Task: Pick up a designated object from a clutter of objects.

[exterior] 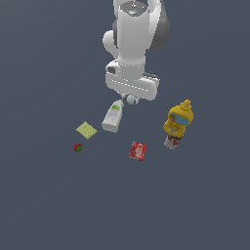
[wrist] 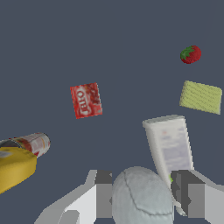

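While beside the white bottle, claw clamped around the pale ball.

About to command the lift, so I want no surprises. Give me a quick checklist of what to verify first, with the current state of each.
1. Pale ball sits between the gripper fingers: ok, one finger shows on each side.
2. Fingers pressing firmly on the ball: cannot tell; contact is not clear from either view.
3. White bottle clear of the fingers: not ok, it lies right beside one finger and may be nudged.
4. Red box, mustard bottle and can out of the way: ok, well apart.
5. Strawberry and yellow-green square clear: ok.
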You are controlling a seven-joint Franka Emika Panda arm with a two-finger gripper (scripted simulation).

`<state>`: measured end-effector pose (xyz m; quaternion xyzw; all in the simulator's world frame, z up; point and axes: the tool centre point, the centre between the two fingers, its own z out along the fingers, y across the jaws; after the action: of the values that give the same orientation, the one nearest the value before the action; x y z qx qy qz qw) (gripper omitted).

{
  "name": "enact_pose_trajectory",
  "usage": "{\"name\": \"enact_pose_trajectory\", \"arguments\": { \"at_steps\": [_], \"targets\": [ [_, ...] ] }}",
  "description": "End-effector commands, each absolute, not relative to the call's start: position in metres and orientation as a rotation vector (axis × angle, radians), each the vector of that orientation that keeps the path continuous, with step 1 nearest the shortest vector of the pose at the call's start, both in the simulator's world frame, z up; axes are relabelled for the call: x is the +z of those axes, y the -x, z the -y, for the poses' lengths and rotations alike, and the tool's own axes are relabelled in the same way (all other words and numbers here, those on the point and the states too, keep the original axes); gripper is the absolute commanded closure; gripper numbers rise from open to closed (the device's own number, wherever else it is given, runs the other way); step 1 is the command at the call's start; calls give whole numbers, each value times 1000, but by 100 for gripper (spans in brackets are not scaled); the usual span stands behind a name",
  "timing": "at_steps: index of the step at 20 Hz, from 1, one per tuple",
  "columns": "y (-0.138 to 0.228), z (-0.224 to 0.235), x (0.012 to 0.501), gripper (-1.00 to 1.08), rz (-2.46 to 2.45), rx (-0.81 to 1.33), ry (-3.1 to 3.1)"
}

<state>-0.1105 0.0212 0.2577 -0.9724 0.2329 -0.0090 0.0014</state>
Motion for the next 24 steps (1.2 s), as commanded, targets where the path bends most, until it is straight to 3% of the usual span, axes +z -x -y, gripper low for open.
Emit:
{"name": "enact_pose_trajectory", "arguments": {
  "at_steps": [1,14,24],
  "targets": [
    [113,-23,279,108,-731,-24,3053],
    [119,-32,384,108,-727,-7,3056],
    [119,-36,424,108,-726,0,3057]
  ]
}}
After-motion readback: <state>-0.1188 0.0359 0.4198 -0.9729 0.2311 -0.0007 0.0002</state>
